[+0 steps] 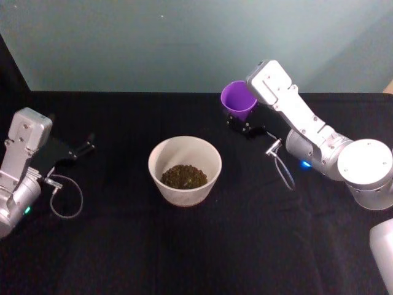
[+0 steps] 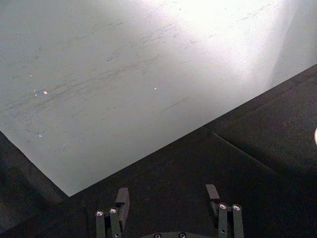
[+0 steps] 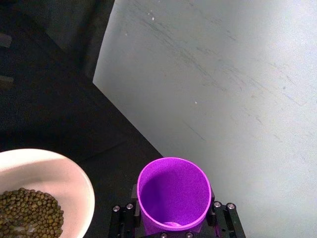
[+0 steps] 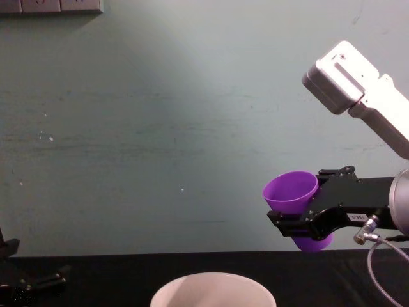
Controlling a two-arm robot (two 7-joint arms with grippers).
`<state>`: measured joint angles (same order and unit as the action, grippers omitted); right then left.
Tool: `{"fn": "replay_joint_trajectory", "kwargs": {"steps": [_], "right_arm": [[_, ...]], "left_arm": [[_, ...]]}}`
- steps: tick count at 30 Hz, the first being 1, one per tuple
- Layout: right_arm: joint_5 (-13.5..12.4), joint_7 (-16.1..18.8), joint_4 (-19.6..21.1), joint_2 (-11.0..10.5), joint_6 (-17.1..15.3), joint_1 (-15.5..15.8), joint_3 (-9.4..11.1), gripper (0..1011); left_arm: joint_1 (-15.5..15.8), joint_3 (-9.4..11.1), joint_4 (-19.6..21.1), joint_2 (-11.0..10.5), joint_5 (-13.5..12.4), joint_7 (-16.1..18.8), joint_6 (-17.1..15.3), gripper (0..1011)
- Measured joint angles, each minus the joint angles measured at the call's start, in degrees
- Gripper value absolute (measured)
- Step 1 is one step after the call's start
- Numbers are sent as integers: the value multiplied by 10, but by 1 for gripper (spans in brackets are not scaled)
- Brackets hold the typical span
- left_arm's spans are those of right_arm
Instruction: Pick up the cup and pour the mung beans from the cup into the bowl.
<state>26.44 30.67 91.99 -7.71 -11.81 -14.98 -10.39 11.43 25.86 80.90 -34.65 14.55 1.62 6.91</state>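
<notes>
On the black cloth-draped surface (image 1: pixel 123 246) the wide, smooth white bowl (image 1: pixel 185 170) holds a heap of small green mung beans (image 1: pixel 183 176), while behind-right the right end effector (image 1: pixel 244 120) pinches the tapered purple plastic cup (image 1: pixel 237 99) aloft, tilted, and the left end effector (image 2: pixel 168 203) rests spread at the surface's left.

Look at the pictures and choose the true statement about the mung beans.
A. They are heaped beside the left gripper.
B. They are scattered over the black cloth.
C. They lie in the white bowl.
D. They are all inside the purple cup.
C: the mung beans lie heaped in the bowl, while the cup, held by the right gripper above and beyond the bowl, looks empty inside.
</notes>
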Motion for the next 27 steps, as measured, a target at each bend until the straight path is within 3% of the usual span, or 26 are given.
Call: {"fn": "replay_joint_trajectory", "kwargs": {"steps": [7,11,17,27], "right_arm": [[1,3,1,-11,-14,-7,-8,723],[-18,2,-8,-13,-6,-3,-3,723],[-88,6,-46,-8,39,8,25,723],[-167,10,-107,6,82,8,54,723]], "left_arm": [[0,0,0,0,0,0,0,1000],[0,0,0,0,0,0,0,1000],[0,0,0,0,0,0,0,1000],[0,0,0,0,0,0,0,1000]]}}
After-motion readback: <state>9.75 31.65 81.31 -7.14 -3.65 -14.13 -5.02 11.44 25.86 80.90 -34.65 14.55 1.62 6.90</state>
